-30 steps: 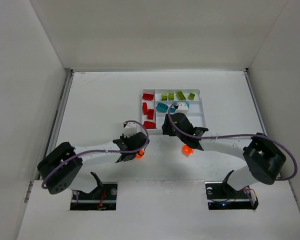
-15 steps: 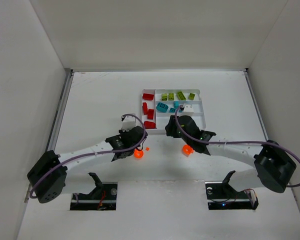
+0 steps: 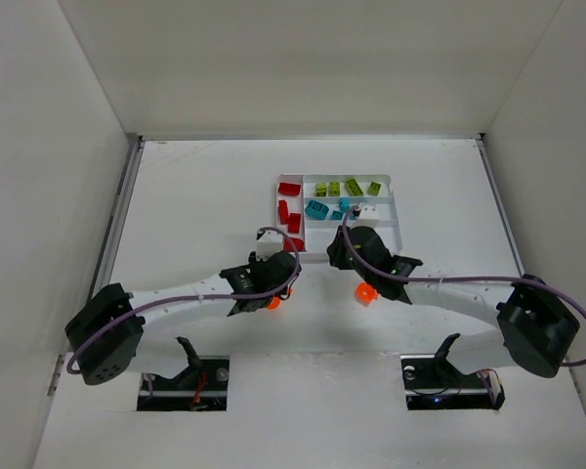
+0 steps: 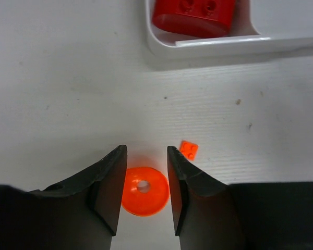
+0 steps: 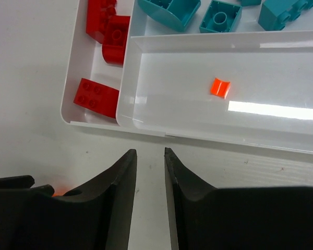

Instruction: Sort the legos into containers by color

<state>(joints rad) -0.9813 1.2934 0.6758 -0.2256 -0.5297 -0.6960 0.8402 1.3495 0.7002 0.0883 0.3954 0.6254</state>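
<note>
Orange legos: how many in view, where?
4. Ring on the table inside the open left end effector; tiny square plate beside it; curved piece in the tray's near slot; rounded one beside the right arm. Arms may hide others.

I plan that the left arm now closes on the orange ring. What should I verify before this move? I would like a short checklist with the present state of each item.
1. Left gripper open: ok.
2. Orange ring centred in its gap: ok.
3. Small orange brick clear of that gripper: not ok, it lies right beside one finger.
4. Right gripper open and empty: ok.
5. Room in the tray slot holding one orange piece: ok.
</note>
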